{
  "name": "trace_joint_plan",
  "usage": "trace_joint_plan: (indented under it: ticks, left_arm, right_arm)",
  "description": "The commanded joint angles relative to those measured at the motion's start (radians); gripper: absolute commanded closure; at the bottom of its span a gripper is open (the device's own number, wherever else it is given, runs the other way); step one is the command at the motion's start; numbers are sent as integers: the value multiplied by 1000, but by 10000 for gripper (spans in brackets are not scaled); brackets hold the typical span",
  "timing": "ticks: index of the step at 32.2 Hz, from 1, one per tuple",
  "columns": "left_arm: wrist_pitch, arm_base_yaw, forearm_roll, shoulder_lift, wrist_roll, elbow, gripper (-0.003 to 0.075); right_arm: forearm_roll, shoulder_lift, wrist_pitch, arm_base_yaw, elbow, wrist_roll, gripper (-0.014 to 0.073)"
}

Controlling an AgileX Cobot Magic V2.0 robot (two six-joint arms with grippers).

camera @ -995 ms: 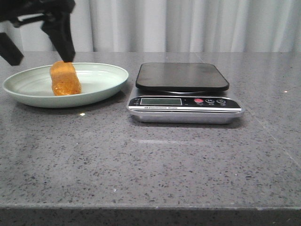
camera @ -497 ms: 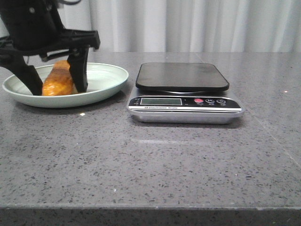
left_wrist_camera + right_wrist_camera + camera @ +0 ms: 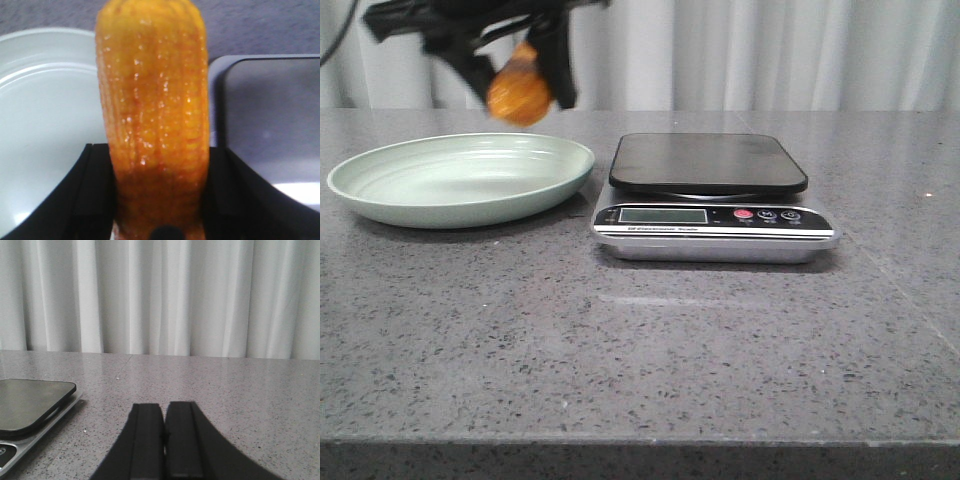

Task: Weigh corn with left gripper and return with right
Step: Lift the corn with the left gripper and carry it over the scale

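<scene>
The black two-fingered left tool point(image 3: 518, 75) is clamped on the short, glossy orange-yellow corn point(image 3: 520, 92), one dark finger on each side of the cob. In the front view the corn hangs in the air, clear of the worktop, above the right rim of the plate and short of the scale. The left wrist view shows the cob point(image 3: 152, 115) filling the gap between the fingers point(image 3: 95, 195), its rows of kernels running away from the camera and its rounded end pointing outward.

Below it lies the shallow, round, pale green plate point(image 3: 380, 195), with nothing in it. In the left wrist view the plate point(image 3: 45, 100) sits to one side of the cob and the dark weighing plate of the scale point(image 3: 270, 115) to the other.

Just beside the plate, not touching it, stands the silver kitchen scale point(image 3: 715, 235) with a black rounded-rectangle platform, a grey display and a small red button on its front panel. Nothing rests on the platform.

The black right tool point(image 3: 164, 442) has its two flat fingers pressed together with nothing between them. It hovers low over the speckled grey stone worktop point(image 3: 640, 350), with a corner of the scale point(image 3: 35, 405) off to one side. Pale pleated curtains point(image 3: 770, 50) hang behind the worktop.
</scene>
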Motion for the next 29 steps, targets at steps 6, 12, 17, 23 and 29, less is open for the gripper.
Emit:
trace_joint_plan:
  ticks: [6,12,17,23,29]
  left_arm:
    - [-6,-120,-1,59,3,-188,582]
    - [45,-171,-1,149,3,-284,581]
    - [54,-194,-3,192,3,-307,568]
    - [72,-194,-13,208,1,-314,338]
    - [85,-185,-15,204,1,-329,151]
  right_arm:
    - [2,-13,-81,-3,-7,-2,442]
    - [2,-13,-81,-3,-7,-2,442]
    - [2,-13,-81,-3,-7,-2,442]
    - [2,-13,-81,-3,-7,-2,442]
    - [2,-13,-81,-3,-7,-2,442]
